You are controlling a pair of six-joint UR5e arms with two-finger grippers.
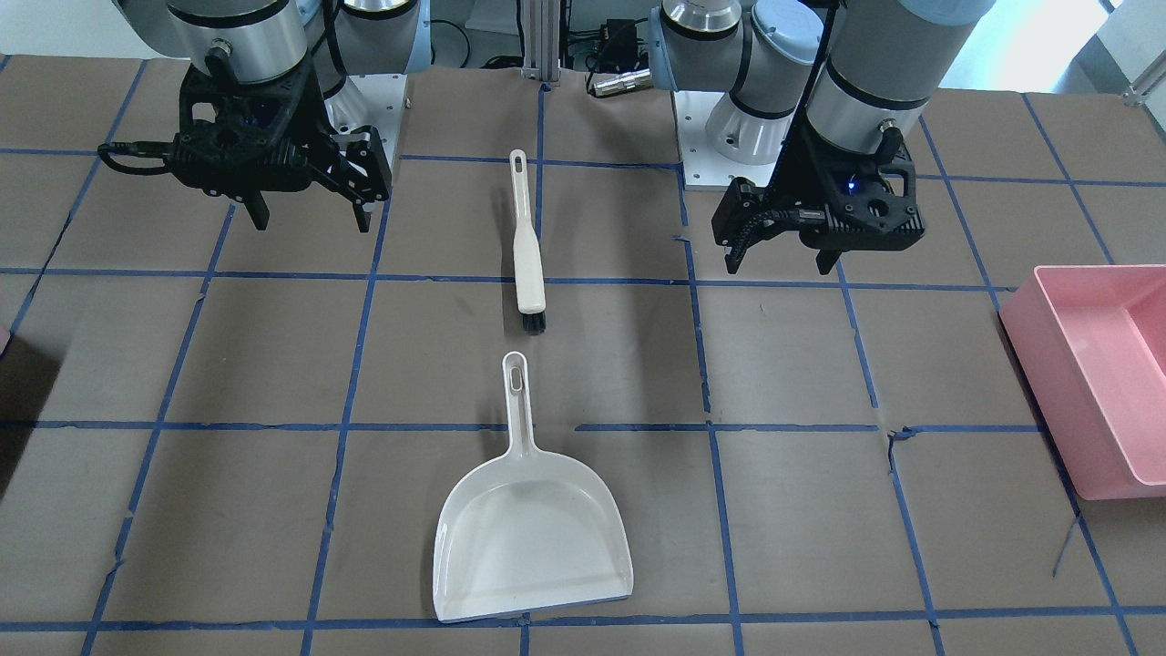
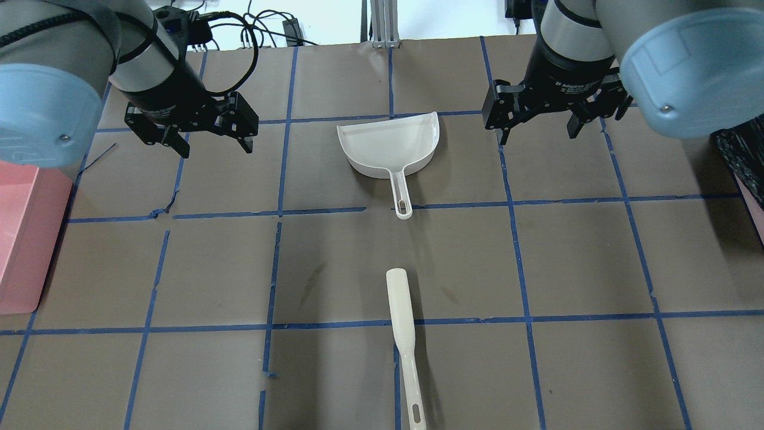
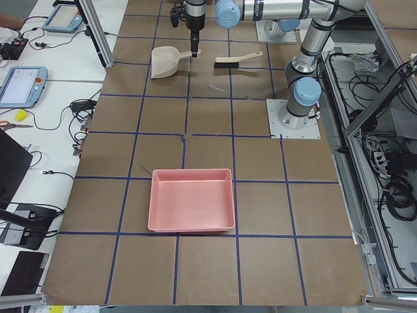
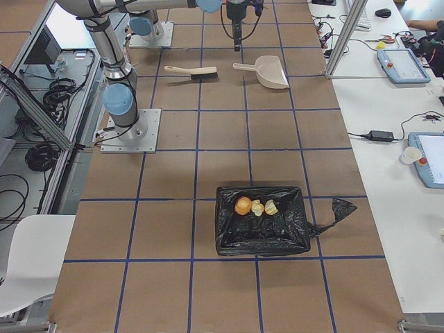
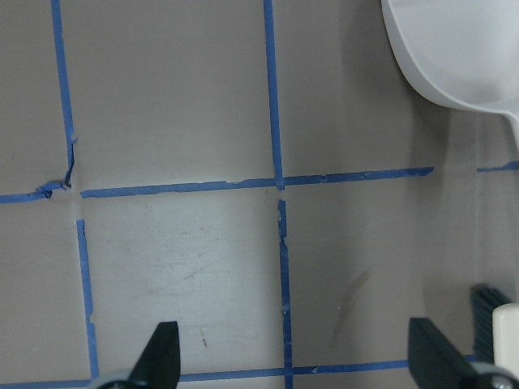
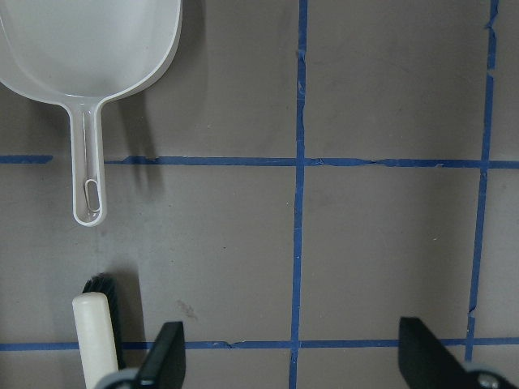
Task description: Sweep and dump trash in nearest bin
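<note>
Black-lined bin [image 4: 232, 243] holds the trash [image 4: 257, 206], well outward of the right tool [image 2: 539, 132], farther from the left tool [image 2: 215, 148]; both spread, empty.

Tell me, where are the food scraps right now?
In the exterior right view, the food scraps sit inside the black-lined bin nearest the camera, on the robot's right, far from the dustpan and brush.

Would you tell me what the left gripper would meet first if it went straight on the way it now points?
Most likely the bare table, near a blue tape line: the left gripper points straight down with nothing below its open jaws. The dustpan and brush lie off to one side.
</note>
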